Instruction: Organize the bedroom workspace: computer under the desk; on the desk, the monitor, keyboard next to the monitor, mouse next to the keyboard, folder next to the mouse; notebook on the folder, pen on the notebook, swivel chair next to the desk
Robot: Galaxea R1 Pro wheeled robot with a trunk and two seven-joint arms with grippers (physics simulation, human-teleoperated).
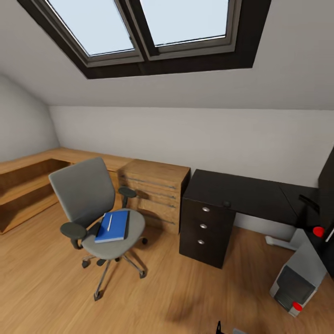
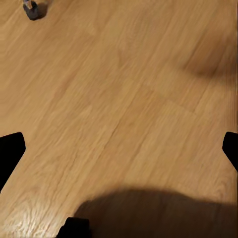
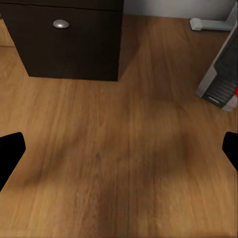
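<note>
At centre-left the swivel chair (image 1: pixel 95 208) carries the folder (image 1: pixel 112 226) and pen (image 1: pixel 109 222), well apart from the desk (image 1: pixel 241 195) at right, while both grippers, left (image 2: pixel 119 153) and right (image 3: pixel 119 153), hang spread and empty over bare floor (image 1: pixel 51 287), probably because the robot is only approaching.

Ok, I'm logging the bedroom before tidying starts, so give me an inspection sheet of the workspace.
Surface: black desk, top mostly bare; a small dark object near its front edge, too small to identify.
Job's things: blue folder on the swivel chair seat, white pen on it; computer on the floor by the desk.
Clutter: nothing seen.
Grippers: left pincer and right pincer open above the floor.
Cables: nothing seen.
Surroundings: wood floor, light-wood chest, skylight.
</note>
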